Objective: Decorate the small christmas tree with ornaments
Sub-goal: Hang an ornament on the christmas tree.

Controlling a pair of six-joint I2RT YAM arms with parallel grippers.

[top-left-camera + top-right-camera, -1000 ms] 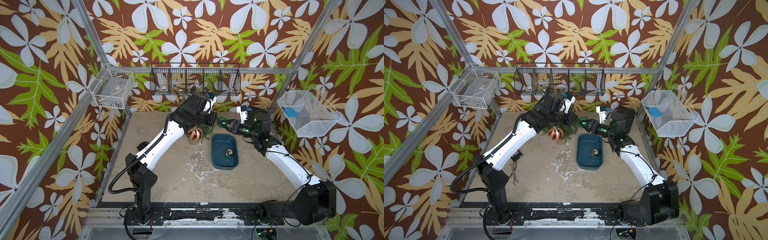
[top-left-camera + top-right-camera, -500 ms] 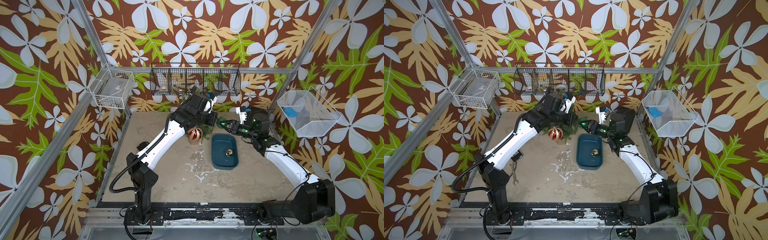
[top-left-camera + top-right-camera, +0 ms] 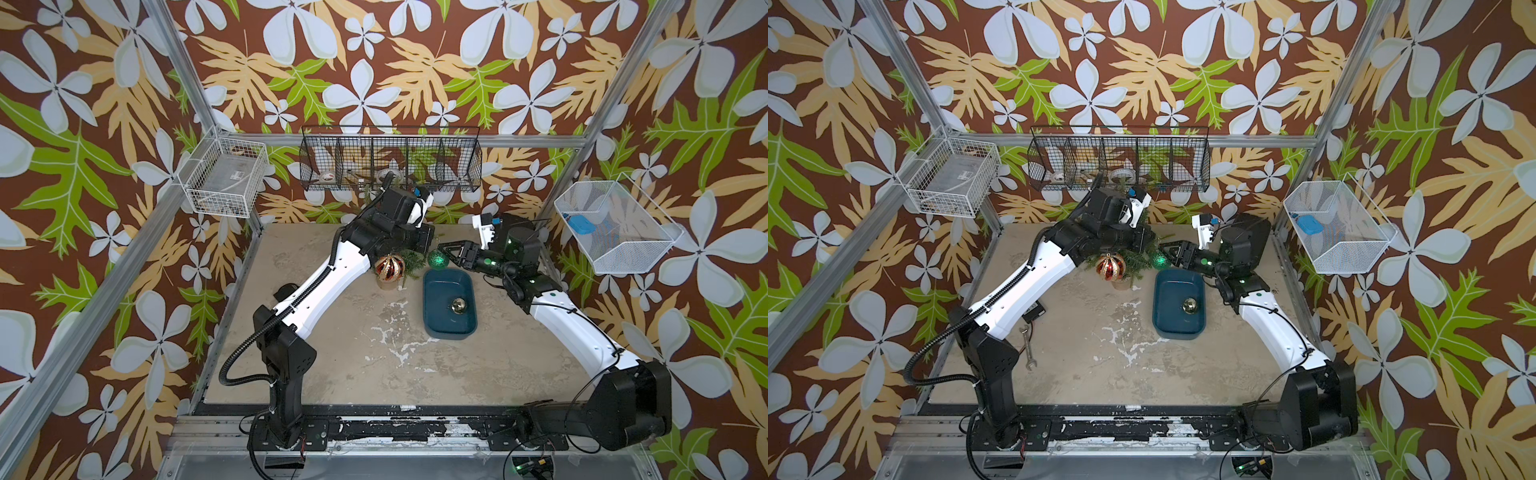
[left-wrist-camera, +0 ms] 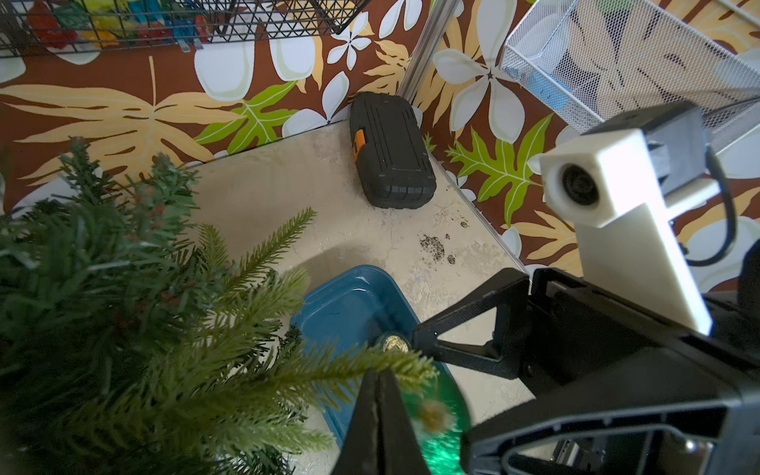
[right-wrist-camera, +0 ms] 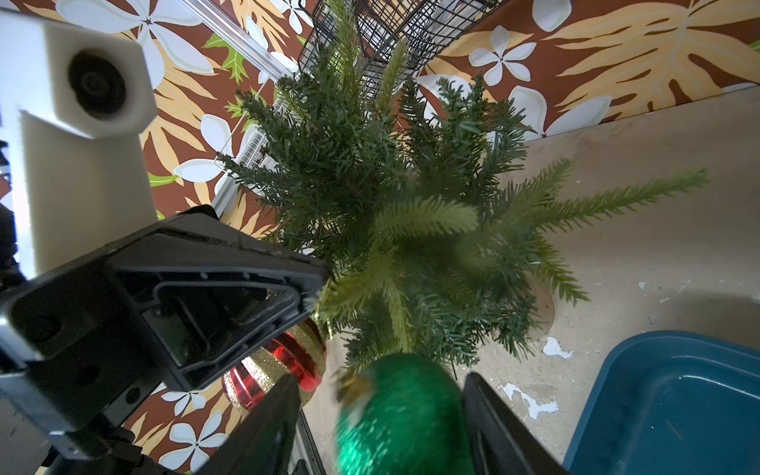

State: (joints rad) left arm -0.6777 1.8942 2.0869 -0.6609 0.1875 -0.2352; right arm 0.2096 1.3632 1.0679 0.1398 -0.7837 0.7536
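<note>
My right fingers [image 3: 445, 250] have let go. A second ago they were closed on the green ornament [image 3: 437, 258]. Now they stand spread, and the right wrist view shows the ball [image 5: 403, 415] between them, blurred, with a clear gap on one side. In both top views the green ornament sits lower than it did. It has dropped from level with my fingertips to just below them, against the outer branches of the small christmas tree [image 3: 410, 262] on the side facing the blue tray [image 3: 432, 329]. Whether its loop is over a branch I cannot tell.

My left fingers [image 4: 376, 395] have not changed. They are pressed fully together on a light green branch, whose tip sticks out past them above the tray. That arm lies over the tree as before.

The tree stands in its tan pot on the counter [image 3: 353, 365], near the back wall. The red-and-gold ornament [image 3: 389, 266] hangs where it was, on the front of the tree just above the pot. The gold ornament [image 3: 458, 305] lies alone in the tray, unmoved.
</note>
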